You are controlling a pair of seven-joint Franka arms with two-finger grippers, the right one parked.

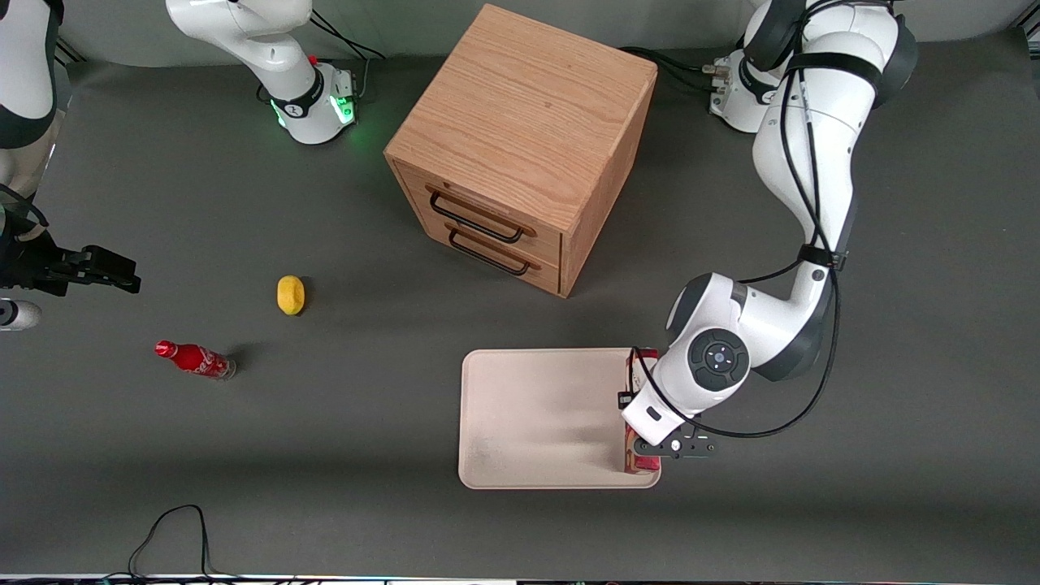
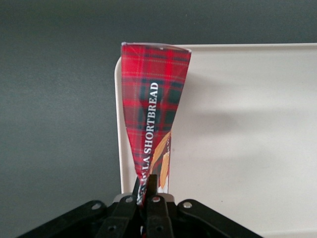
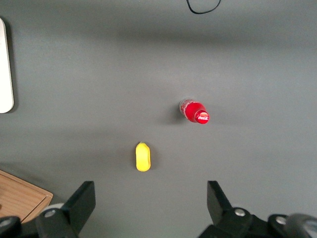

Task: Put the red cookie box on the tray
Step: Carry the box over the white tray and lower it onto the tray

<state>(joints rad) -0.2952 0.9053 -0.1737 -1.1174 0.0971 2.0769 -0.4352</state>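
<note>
One long red cookie box [image 2: 154, 106] is what we see first: it has a tartan pattern and the white word SHORTBREAD along its side. It is held just above the tray [image 1: 536, 418], along the edge toward the working arm's end of the table. In the front view only its two ends show — most of the box [image 1: 642, 463] is covered by the arm. The gripper [image 2: 148, 191] is over about the middle of the box, and its black fingers [image 2: 157, 210] pinch the narrow carton between them. The tray is cream-white with rounded corners, and its surface is bare.

Farther from the front camera than the tray stands a wooden drawer cabinet [image 1: 520, 146] with two black handles. Toward the parked arm's end of the table we find a yellow lemon-like object [image 1: 291, 294] and a small red soda bottle [image 1: 195, 359] lying on its side — both well apart from the tray.
</note>
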